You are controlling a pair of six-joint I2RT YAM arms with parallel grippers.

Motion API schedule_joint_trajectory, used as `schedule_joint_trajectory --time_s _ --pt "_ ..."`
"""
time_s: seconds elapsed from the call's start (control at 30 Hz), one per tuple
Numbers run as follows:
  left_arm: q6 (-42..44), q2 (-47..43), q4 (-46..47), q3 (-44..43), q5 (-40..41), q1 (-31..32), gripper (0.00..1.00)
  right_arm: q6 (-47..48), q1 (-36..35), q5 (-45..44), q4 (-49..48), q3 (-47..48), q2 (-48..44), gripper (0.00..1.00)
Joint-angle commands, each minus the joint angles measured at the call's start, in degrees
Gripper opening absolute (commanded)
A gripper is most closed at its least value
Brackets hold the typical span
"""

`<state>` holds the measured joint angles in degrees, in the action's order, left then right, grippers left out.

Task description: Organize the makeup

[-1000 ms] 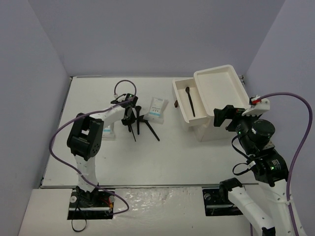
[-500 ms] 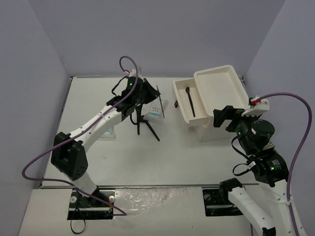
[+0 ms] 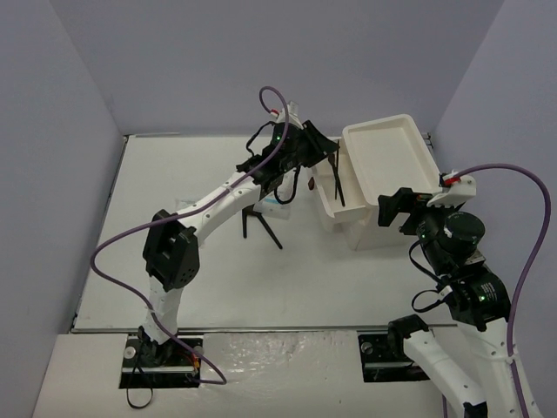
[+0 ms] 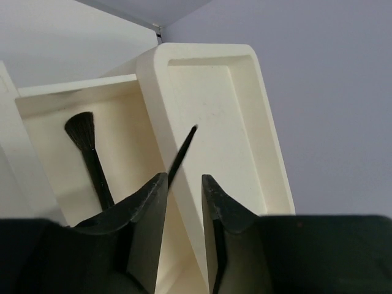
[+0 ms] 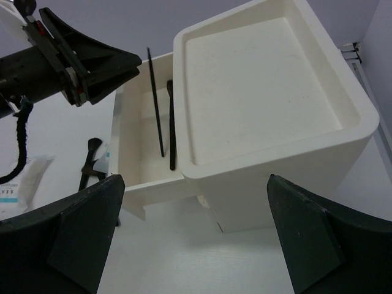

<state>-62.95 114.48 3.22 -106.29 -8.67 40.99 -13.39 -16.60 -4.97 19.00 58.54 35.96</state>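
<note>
My left gripper [image 4: 184,184] had just let go of a thin black stick [image 4: 182,149] it had held near one end. The stick was dropping free of the fingertips over the open drawer [image 3: 324,205] of the white box [image 3: 392,157]. From the right wrist view the stick [image 5: 155,101] stood nearly upright, its lower tip down inside the drawer beside a black brush [image 5: 172,122] lying on the drawer floor. I could not tell whether the tip touched the bottom.

My right gripper [image 5: 196,245] was spread wide and holding nothing, waiting just at the near side of the box.

I judged the stick to be very light and stiff, but slender and smooth, so it could easily swivel or slip between flat pads (a pinch that far from the middle gives little control over the free end). A hold closer to the centre would have kept it steadier. Here, though, opening over the drawer looked enough, since it only had to fall flat alongside the brush.

The rest of the makeup lay out on the table [image 3: 174,287]. A white packet [image 5: 15,184] with blue print and a few dark brushes [image 3: 261,226] sat well apart from the box. The packet looked flat and thin, and I judged it was best taken by an edge.
</note>
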Motion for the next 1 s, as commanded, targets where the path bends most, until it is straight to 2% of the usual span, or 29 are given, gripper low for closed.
schedule_joint_trajectory --time_s 0.0,0.07,0.13,0.2,0.23,0.37,0.53,0.77,0.97 --pt "-0.24 -2.37 -0.86 -6.27 1.46 0.23 0.44 0.82 -0.27 -2.1 -2.13 1.38 -0.34 1.0" --pt "2.49 -3.27 -2.76 -6.74 2.6 0.23 0.57 0.89 -0.27 -2.29 -1.91 1.47 -0.22 1.0" --pt "4.34 -4.72 -4.71 -6.72 3.47 0.23 0.62 0.82 -0.27 -2.09 -1.86 1.45 -0.14 1.0" --pt "9.23 -7.58 -10.94 -6.34 5.82 0.23 0.67 0.82 -0.27 -1.52 -1.86 1.33 0.05 1.0" --pt "9.85 -7.95 -11.72 -6.29 6.12 0.23 0.68 0.82 -0.27 -1.45 -1.8 1.31 0.08 1.0" --pt "20.16 -14.56 -23.38 0.8 17.13 0.23 0.69 1.04 -0.36 -1.68 -1.78 0.81 -0.18 1.0" --pt "25.42 -21.97 -31.95 12.56 26.17 -0.95 0.71 1.16 -0.45 -1.62 -1.86 0.53 -0.35 1.0" --pt "25.18 -23.73 -31.55 28.48 21.48 -7.29 0.7 0.99 -0.36 -1.88 -1.78 -0.16 -0.46 1.0" --pt "26.41 -18.47 -30.32 30.1 17.62 -10.34 0.67 1.11 -0.39 -2.29 -1.78 -0.33 -0.21 1.0"
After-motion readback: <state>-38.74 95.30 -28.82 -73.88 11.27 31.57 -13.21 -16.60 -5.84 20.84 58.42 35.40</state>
